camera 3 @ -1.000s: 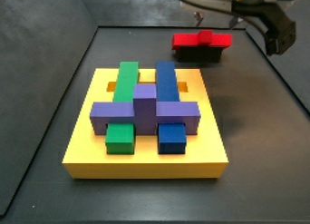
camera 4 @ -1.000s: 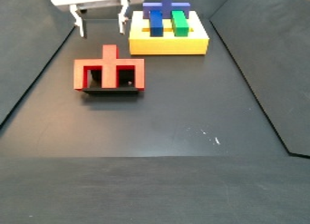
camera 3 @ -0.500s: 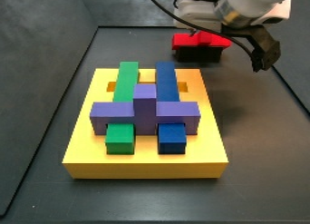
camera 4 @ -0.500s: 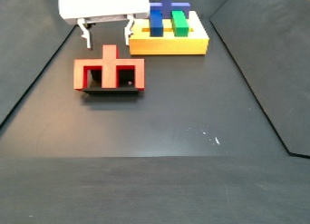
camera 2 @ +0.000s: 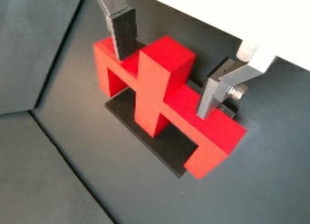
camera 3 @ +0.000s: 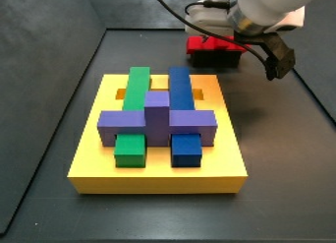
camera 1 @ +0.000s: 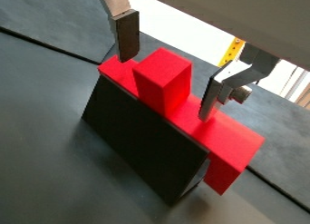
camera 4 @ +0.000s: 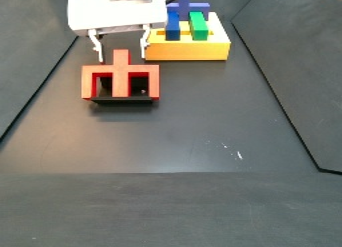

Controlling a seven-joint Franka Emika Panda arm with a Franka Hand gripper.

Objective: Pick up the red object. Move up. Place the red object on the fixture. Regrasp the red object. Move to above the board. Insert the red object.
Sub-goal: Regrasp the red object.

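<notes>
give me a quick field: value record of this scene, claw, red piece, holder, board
claw: open, fingers straddling the stem of the red object, not visibly touching it
red object: resting on the fixture, stem pointing up between the fingers
fixture: black holder on the dark floor, apart from the board
board: yellow slab carrying green, blue and purple blocks
task stage: red object placed on the fixture, regrasp not yet closed
slot for red object: cannot tell from these views
</notes>
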